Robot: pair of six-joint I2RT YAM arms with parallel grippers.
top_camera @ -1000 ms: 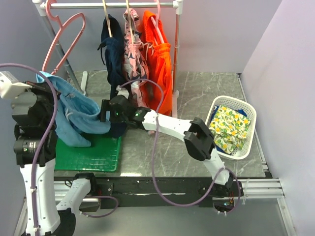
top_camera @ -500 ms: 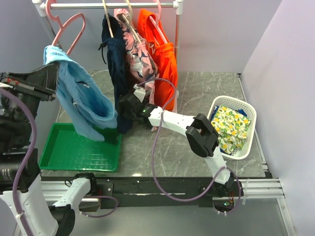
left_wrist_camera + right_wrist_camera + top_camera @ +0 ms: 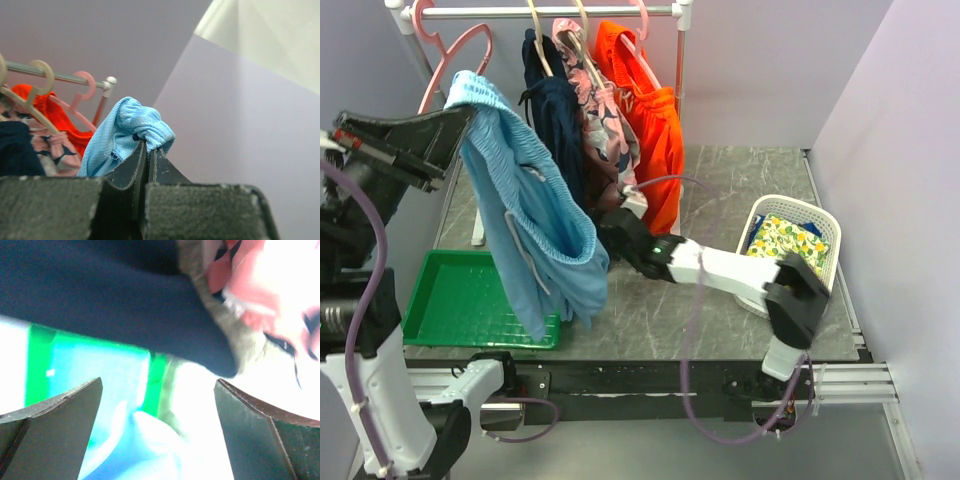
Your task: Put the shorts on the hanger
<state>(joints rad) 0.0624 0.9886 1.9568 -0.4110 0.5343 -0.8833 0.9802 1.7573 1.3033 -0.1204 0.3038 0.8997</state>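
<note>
The light blue shorts (image 3: 530, 215) hang from my left gripper (image 3: 460, 112), which is shut on their waistband, high at the left, just in front of the rail. In the left wrist view the blue cloth (image 3: 131, 131) bunches at my closed fingertips (image 3: 149, 147). The bare pink hanger (image 3: 448, 62) hangs on the rail at the far left, behind the shorts' top. My right gripper (image 3: 610, 225) is open and empty, low beside the shorts' right edge; its view shows the blue cloth (image 3: 135, 440) between and beyond the jaws.
On the rail (image 3: 550, 11) hang navy shorts (image 3: 548, 90), patterned shorts (image 3: 605, 125) on beige hangers, and orange shorts (image 3: 650, 120) on a pink hanger. A green tray (image 3: 450, 305) lies front left. A white basket (image 3: 830, 250) with patterned cloth stands right.
My left gripper has lifted the blue shorts up and right toward the rail; they now hang full length. My right arm has drawn back to the right, away from the hanging clothes.
</note>
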